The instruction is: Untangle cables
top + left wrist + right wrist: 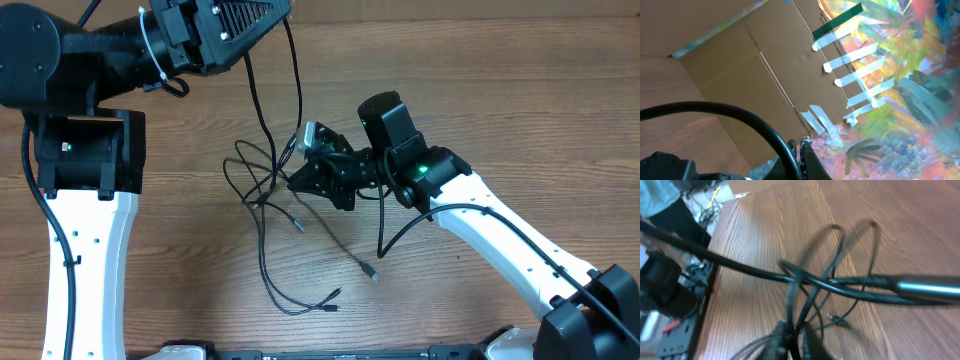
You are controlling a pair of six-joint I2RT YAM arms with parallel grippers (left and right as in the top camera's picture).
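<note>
Right gripper (297,182) was pinched tight on the cables (265,200), there at the knot in the middle of the table (500,80). From above I counted two arms and two grippers. The left gripper (225,30) was up at the far edge, closed, with two strands running up under it; I couldn't see whether they were pinched. The bundle's long axis ran from far to near, and three free plug ends (372,271) pointed toward the near right.

The left wrist view showed one thick black wire (740,112) and cardboard (740,60), with dark cable loops at the fingertips.

The right wrist view was blurred: the cables (815,285) crossed side to side over the wood and bunched at the closed right gripper (795,345).
</note>
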